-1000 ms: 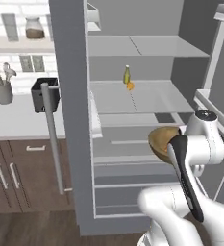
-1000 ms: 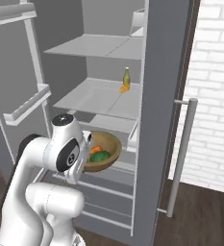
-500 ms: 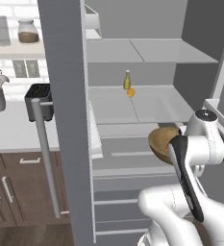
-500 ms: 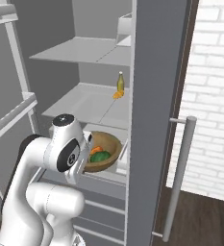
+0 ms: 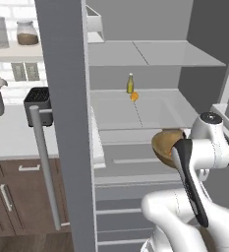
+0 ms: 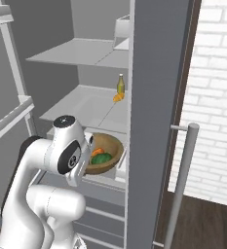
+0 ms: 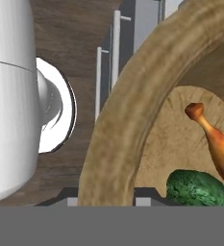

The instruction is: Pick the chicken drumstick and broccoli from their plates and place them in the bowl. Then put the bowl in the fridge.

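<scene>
The brown wooden bowl [image 6: 110, 151] [image 5: 165, 143] [image 7: 128, 120] hangs in front of the open fridge [image 5: 140, 115] [image 6: 85, 104], level with its lower shelf edge. Inside the bowl lie the golden chicken drumstick [image 7: 217, 141] [image 6: 97, 151] and the dark green broccoli [image 7: 197, 190] [image 6: 102, 158]. My gripper [image 7: 107, 197] is shut on the bowl's near rim, one finger on each side of the wall. In both base views the white hand covers the fingers. The plates are out of view.
A small bottle [image 5: 130, 83] [image 6: 120, 83] and an orange item [image 5: 134, 96] stand at the back of the middle shelf. The grey fridge door [image 5: 62, 108] with its bar handle [image 5: 44, 167] stands close on the left. Drawers [image 5: 130, 216] sit below.
The whole picture has shifted as the base drove: the fridge door edges now sit further left in both base views. The bowl stays gripped, unmoved relative to the arm.
</scene>
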### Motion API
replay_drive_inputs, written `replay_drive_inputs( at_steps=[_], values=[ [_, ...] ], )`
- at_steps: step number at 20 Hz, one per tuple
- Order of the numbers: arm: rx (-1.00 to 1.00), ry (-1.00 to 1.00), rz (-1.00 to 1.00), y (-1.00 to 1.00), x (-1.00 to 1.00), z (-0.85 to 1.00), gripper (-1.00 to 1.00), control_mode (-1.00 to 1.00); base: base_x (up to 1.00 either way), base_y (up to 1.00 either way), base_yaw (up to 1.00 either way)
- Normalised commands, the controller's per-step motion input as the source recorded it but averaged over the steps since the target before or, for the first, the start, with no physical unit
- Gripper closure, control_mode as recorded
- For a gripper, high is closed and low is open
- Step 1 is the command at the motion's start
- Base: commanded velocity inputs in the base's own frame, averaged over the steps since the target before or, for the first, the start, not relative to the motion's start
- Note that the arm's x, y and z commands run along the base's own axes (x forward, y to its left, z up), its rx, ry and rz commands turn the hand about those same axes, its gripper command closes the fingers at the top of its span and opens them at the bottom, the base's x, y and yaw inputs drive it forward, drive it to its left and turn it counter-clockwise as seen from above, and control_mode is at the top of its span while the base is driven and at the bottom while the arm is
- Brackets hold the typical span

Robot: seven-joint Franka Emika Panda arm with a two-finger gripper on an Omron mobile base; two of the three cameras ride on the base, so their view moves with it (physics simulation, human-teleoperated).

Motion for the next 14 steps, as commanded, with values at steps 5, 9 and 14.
replay_drive_inputs(
  at_steps=[5, 9, 14],
  values=[
    [0.00, -0.26, 0.00, 0.01, 0.00, 0.12, 1.00, -1.00, 0.00, 0.00, 0.00],
    [-0.01, -0.42, 0.00, 0.00, 0.01, 0.59, 1.00, -1.00, 0.00, 0.00, 0.00],
    [0.00, -0.08, 0.00, 0.22, 0.89, 0.21, 1.00, -1.00, 0.00, 0.00, 0.00]
  ],
)
